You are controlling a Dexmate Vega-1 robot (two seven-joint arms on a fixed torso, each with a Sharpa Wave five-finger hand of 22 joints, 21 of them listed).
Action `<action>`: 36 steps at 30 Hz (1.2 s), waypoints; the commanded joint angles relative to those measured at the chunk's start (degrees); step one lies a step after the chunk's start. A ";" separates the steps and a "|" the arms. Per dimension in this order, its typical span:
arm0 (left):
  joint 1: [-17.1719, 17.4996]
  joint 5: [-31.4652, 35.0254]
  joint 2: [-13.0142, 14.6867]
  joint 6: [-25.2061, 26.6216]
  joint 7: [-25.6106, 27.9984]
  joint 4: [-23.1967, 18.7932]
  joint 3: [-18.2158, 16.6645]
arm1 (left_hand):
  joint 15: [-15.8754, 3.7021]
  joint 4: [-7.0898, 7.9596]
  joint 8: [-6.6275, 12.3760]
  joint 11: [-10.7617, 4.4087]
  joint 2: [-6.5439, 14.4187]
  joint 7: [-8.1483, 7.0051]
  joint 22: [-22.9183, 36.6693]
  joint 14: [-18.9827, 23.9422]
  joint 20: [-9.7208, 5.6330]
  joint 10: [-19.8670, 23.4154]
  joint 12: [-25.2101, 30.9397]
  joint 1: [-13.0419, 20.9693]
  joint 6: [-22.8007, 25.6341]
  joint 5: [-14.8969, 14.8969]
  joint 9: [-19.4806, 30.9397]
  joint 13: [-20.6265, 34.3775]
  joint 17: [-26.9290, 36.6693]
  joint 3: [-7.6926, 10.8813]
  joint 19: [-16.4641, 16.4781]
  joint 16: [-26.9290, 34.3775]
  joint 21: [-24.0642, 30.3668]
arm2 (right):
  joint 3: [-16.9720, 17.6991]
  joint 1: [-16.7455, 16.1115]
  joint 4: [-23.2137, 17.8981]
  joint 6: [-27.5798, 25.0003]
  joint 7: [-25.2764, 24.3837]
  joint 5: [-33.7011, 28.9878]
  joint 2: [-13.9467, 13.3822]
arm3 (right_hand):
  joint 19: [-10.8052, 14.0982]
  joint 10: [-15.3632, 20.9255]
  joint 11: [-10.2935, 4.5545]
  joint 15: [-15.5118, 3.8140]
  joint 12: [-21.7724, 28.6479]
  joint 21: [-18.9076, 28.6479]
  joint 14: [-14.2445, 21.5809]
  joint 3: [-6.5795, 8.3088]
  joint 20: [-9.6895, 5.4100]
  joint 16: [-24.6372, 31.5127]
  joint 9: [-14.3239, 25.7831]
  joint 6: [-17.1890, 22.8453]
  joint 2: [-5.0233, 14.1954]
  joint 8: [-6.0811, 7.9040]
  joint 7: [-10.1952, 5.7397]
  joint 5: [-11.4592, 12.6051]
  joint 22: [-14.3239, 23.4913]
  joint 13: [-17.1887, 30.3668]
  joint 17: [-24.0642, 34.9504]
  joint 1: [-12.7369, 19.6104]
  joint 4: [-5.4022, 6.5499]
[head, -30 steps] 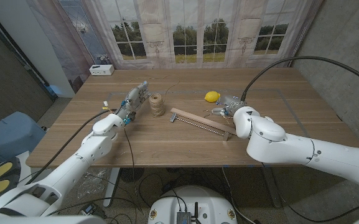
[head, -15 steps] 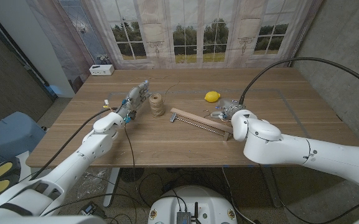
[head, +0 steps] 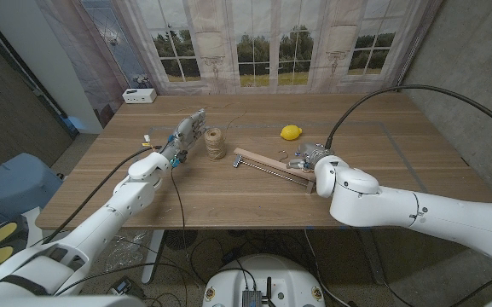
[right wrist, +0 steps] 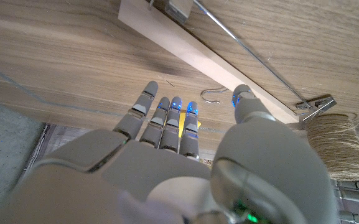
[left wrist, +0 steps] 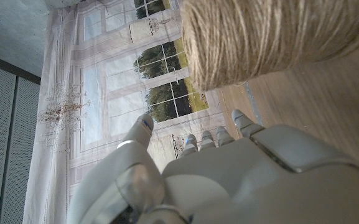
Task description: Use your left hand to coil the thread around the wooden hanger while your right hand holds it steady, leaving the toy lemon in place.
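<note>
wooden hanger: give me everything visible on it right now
The wooden hanger is a pale wooden bar with a thin metal rod along it, metal clips at its ends and a small wire hook. It lies flat and diagonal on the table between the twine spool and the open right hand, which hovers beside it without gripping. No thread is wound on it.

This looks like a robot test room dressed up as a home. A printed backdrop (head: 254, 43) of curtained windows and trees hangs along the top of the frame behind the wooden table (head: 228, 192). Bare grey wall (head: 476, 77) fills the upper right, cables (head: 186, 251) trail under the table at the bottom, and a blue bin (head: 11, 183) sits at the left edge.
</note>
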 commanded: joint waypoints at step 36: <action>-0.07 -0.29 0.31 0.26 -0.06 -0.13 -0.42 | 0.05 0.04 0.29 0.10 -0.43 -0.22 0.23 -0.24 0.54 -0.04 0.44 -1.48 0.88 0.23 0.25 0.20 0.43 -0.42 0.29 0.35 -0.54 | -0.78 -5.77 20.70 -0.12 37.29 -46.49 11.48 | 4.28 4.78 -4.04 -4.99 1.08 0.06 4.76 3.37 -1.11 0.80 0.09 7.79 -1.38 1.07 -3.88 2.84 0.05 -0.22 -1.41 18.09 -2.50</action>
